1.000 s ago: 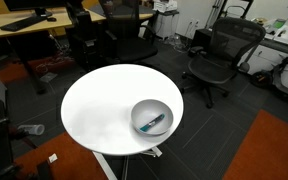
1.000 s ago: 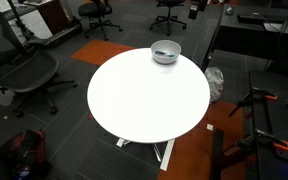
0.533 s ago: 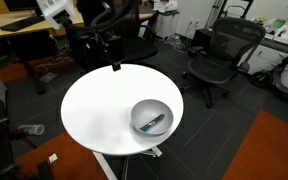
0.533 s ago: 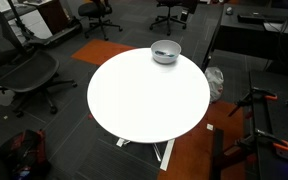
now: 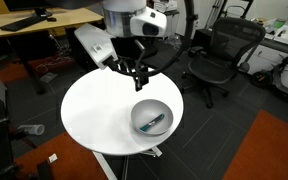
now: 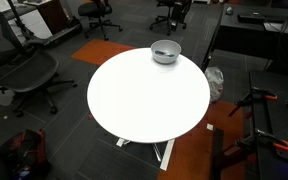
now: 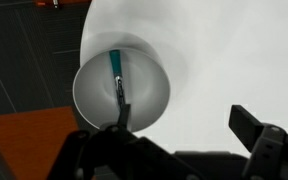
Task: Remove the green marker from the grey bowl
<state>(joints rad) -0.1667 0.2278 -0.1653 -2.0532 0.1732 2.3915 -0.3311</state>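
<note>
The grey bowl (image 5: 141, 108) sits near the edge of the round white table (image 5: 94, 110). It also shows in the other exterior view (image 6: 165, 52) and in the wrist view (image 7: 88, 88). The green marker (image 5: 155, 122) lies inside the bowl, and the wrist view shows it as a slim teal stick (image 7: 114, 68). My gripper (image 5: 136, 77) hangs open and empty above the table, just beside the bowl and higher than it. In the wrist view its two fingers (image 7: 187, 125) stand wide apart, one over the bowl's edge.
Black office chairs (image 5: 219, 55) stand round the table, another shows in an exterior view (image 6: 19, 75). Wooden desks (image 5: 34, 20) are behind. An orange carpet patch (image 5: 269, 150) lies on the dark floor. A black stand (image 6: 259, 110) is near the table.
The arm has swung into an exterior view from the upper left and now reaches over the table next to the bowl. Bowl and marker have not moved.
</note>
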